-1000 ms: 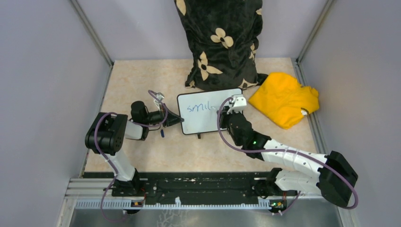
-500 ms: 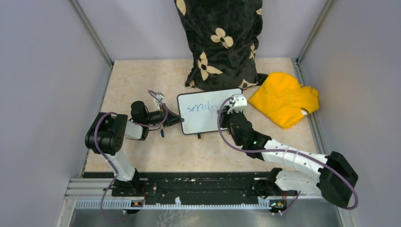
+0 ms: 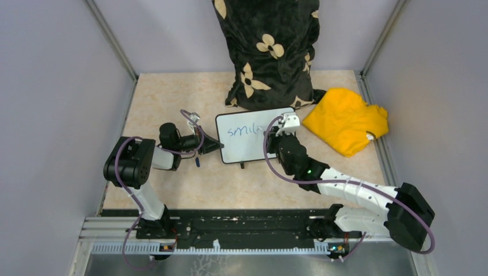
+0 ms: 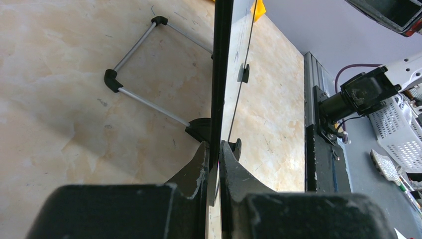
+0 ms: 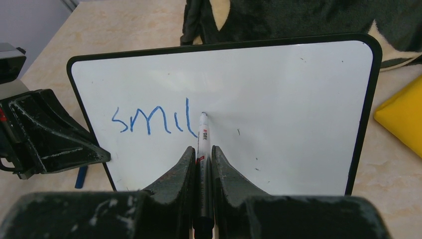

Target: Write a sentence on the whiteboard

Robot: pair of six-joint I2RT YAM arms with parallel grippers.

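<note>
While the dark-framed whiteboard (image 3: 247,150) is standing on the bench (image 3: 172,98) nr its middle, its blue sentence (image 5: 149,120) is reading "smil"; left gripper (image 4: 214,162) is pinching its rim, right gripper (image 5: 202,152) a marker (image 5: 203,130).

Black flower-print bag (image 3: 267,52) stands at the back wall. Yellow cloth (image 3: 345,121) crumpled just right of it on the beige marbled tabletop (image 3: 172,98). Small blue piece (image 3: 197,162) lies left of centre. White mesh basket (image 4: 403,134) sits beyond the tabletop edge.
</note>
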